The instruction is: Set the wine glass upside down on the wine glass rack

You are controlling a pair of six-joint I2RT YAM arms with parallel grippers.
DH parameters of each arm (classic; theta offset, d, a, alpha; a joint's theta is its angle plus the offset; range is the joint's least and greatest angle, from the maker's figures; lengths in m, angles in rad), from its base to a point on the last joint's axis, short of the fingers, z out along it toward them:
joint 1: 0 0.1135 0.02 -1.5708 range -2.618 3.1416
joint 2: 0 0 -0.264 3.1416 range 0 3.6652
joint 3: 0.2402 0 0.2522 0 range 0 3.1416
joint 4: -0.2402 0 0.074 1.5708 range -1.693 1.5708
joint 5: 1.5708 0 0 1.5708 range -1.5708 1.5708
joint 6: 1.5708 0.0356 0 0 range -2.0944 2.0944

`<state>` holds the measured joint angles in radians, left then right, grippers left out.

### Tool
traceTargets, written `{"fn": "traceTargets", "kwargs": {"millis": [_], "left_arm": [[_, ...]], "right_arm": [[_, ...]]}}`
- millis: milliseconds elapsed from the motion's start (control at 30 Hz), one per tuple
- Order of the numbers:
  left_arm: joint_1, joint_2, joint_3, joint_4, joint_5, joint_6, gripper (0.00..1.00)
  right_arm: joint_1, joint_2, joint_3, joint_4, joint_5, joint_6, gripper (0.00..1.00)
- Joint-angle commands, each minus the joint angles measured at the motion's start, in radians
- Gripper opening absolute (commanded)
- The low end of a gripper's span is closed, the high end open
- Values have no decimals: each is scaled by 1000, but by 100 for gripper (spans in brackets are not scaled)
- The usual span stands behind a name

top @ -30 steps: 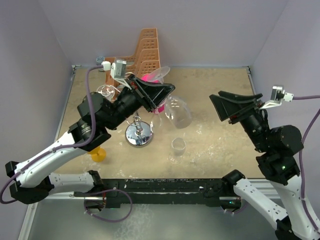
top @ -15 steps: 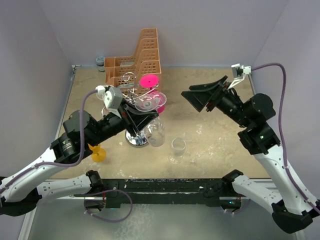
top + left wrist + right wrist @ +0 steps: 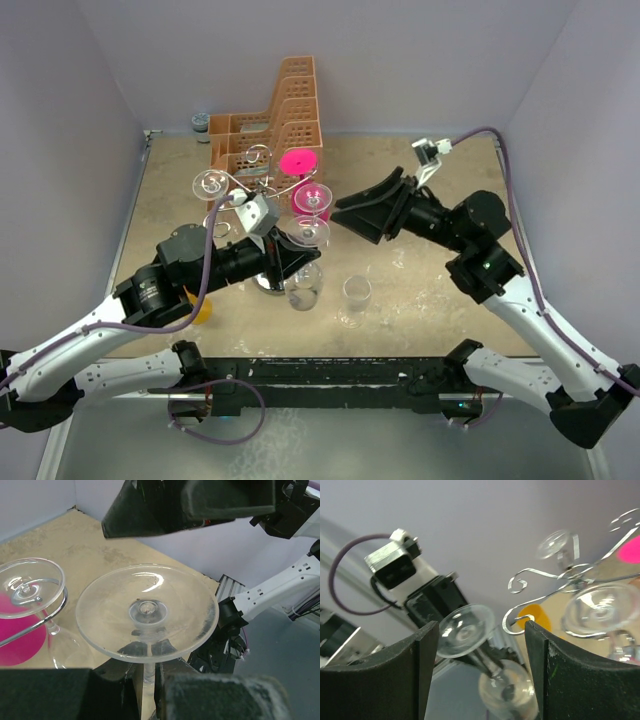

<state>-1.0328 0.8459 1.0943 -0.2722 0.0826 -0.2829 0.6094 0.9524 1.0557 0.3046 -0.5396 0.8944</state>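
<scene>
**Status: transfer in progress, glass not yet hung.**

1. The clear, long-stemmed wine glass [image 3: 147, 611] is inverted, with its round foot uppermost and its bowl pointing down. It hangs in the air just beside the silver wire wine glass rack with curled scroll arms [image 3: 258, 157], on the side nearest the arm bases.
2. The left gripper [image 3: 285, 262] is closed tight on the stem, just under the foot. It carries the glass alone.
3. The right gripper [image 3: 345, 215] has its jaws spread wide and holds nothing. It points at the glass foot from the right, close to it but apart from it.
4. Other glasses occupy the rack: a clear one [image 3: 212, 184] on a left arm and a pink one [image 3: 298, 160] at the back.
5. The right wrist view shows a curled wire end [image 3: 512, 616] just beside the foot. The stem does not sit inside any wire loop.

**Remaining, by judgement:** close the right jaws on the glass by its foot, open the left jaws to hand it over, guide the stem into a vacant scroll arm so that the foot rests on the wire, then open the right jaws and retract. Which arm is vacant cannot be told for certain.
</scene>
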Motion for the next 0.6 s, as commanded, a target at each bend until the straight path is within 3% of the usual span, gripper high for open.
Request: {"fn": "traceTargets", "kwargs": {"millis": [0,367,567], "left_arm": [[-1,-31,-3,79,26,48,0],[-1,-55,-30,74,28,108,0],[-1,-47,-33,80,6,126,0]], "right_arm": [[116,26,-7,111,20,57,70],[146,16,-34,67,70,158,62],[159,40,-32,49,18,186,57]]}}
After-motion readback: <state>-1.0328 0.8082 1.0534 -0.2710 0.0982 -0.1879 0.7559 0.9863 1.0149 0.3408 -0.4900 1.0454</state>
